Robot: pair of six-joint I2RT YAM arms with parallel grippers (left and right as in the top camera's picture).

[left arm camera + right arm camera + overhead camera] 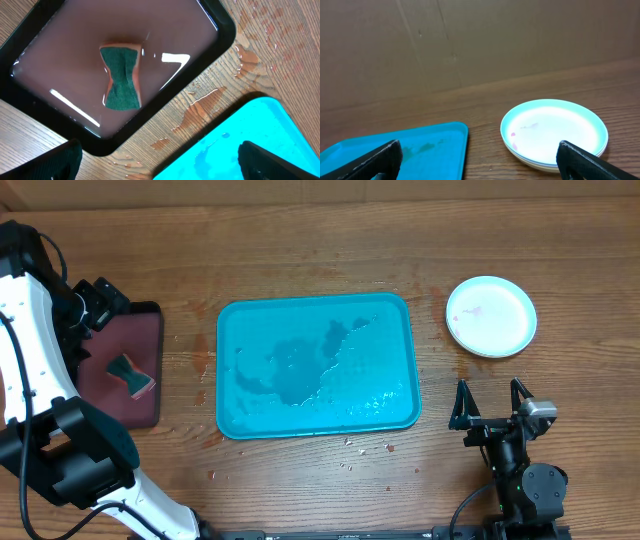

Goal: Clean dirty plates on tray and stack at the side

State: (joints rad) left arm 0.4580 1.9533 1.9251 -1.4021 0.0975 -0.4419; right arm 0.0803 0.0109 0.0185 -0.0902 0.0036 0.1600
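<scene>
Plates (491,316), small round teal-rimmed stack, faintly red-smeared, sit right of the turquoise rectangular plastic tray (380,395), directly far of my wide-open right gripper (489,388); my left gripper (160,162), also wide, hangs well apart.

Overhead looks straight down on everything; left wrist hovers close above the maroon tray (165,35) at left, right wrist sits low, seemingly level, facing the far-right plates (554,131); all share the turquoise tray (300,330).
</scene>
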